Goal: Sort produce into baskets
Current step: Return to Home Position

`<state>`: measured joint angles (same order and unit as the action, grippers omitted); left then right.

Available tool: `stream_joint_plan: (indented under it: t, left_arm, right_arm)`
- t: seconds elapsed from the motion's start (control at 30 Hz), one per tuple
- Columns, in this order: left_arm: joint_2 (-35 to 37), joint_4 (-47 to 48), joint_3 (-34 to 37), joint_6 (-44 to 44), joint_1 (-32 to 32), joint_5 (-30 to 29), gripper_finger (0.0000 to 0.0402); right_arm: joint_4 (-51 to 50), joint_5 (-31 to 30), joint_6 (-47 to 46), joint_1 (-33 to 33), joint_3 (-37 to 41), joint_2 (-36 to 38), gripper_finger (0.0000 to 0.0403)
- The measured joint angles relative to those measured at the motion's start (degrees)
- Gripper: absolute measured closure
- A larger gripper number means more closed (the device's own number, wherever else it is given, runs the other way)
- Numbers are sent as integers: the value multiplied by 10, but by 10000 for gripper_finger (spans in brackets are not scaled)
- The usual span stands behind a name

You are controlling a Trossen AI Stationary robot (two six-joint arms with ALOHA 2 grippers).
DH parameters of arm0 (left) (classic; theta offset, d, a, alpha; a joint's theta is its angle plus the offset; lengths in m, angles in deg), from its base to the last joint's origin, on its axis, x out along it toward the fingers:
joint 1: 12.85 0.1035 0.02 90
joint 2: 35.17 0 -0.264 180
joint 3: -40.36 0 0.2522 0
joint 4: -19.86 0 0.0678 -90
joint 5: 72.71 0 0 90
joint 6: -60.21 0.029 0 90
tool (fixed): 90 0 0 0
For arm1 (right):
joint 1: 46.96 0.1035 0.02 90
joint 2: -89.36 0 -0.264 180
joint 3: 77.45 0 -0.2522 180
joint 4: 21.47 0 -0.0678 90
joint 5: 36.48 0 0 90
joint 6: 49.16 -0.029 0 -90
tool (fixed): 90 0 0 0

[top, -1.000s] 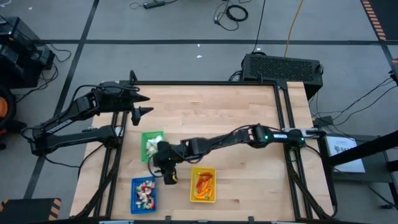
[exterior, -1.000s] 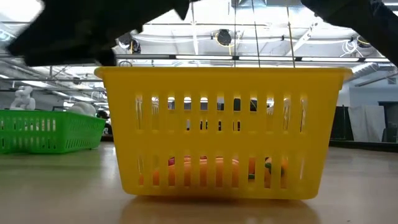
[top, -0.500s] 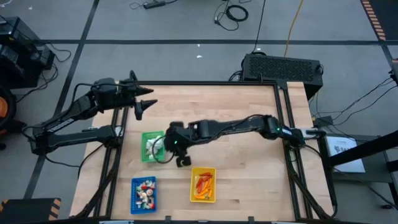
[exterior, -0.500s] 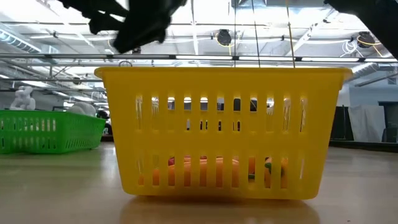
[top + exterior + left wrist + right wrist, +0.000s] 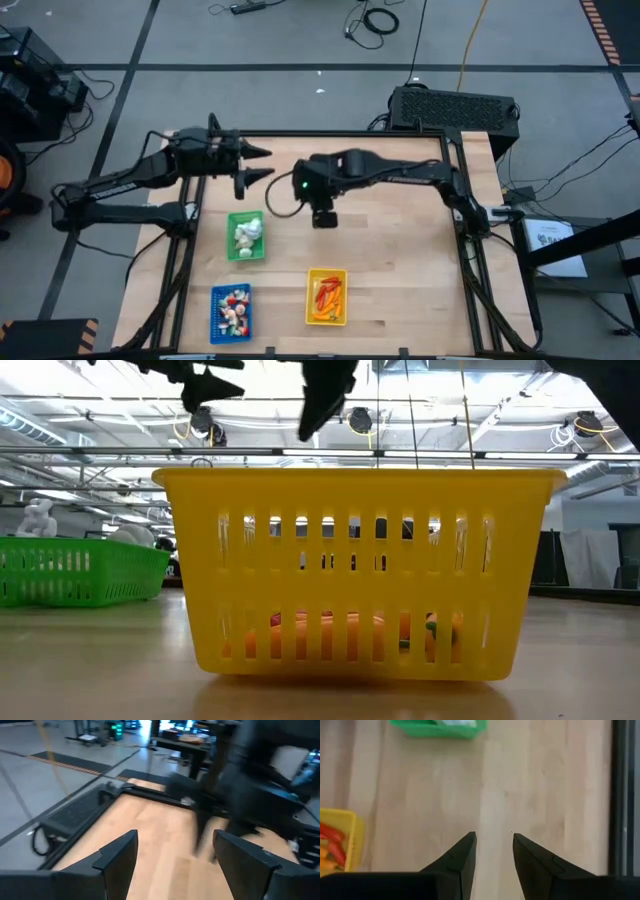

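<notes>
Three baskets stand on the wooden table. The green basket (image 5: 245,237) holds white bulbs, and the blue basket (image 5: 231,310) holds small red-and-white pieces. Red and orange produce (image 5: 327,295) lies in the yellow basket (image 5: 327,297). My right gripper (image 5: 323,216) hangs over bare wood at mid-table, beyond the green and yellow baskets, pointing steeply down. Its fingers stand a little apart with nothing between them (image 5: 493,842). My left gripper (image 5: 264,165) is open and nearly level at the far left, beyond the green basket, and holds nothing (image 5: 175,850).
A black frame (image 5: 455,170) borders the table. Bare wood (image 5: 400,250) spreads over the right half and the far middle. In the low view the yellow basket (image 5: 355,570) fills the foreground and the green basket (image 5: 80,570) stands to its left. Both grippers hang high above them.
My right gripper has risen from low between the blue and yellow baskets. It has swung toward the far edge to mid-table and tipped more steeply down. My left gripper has moved a little toward the table's middle and levelled out.
</notes>
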<state>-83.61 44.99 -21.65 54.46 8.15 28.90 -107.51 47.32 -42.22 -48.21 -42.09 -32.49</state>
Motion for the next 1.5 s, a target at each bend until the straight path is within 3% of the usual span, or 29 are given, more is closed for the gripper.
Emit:
stream_joint_plan:
  t: [0.23,0.4,0.53,0.63,0.77,1.07,1.27,1.5]
  left_arm:
    - [20,13,0,11,-79,-18,137]
    - [47,18,10,21,-134,-50,137]
    - [76,-2,51,27,-174,-83,137]
    - [100,-36,89,28,-199,-103,137]
    - [138,-70,132,28,-216,-125,137]
    - [188,-168,244,32,-215,-138,137]
    - [208,-185,296,23,-213,-140,137]
    - [244,-218,367,-2,-205,-164,137]
  right_arm:
    - [-47,-5,-3,-13,0,53,290]
    - [-86,-56,-18,-14,1,106,319]
    - [-51,-60,-19,-14,53,179,343]
    - [22,-58,-15,-13,156,254,359]
    - [157,-57,-16,-15,349,382,378]
    - [553,7,-31,-30,777,645,402]
    - [670,9,-76,-62,949,750,402]
    - [769,76,-119,-105,1087,822,403]
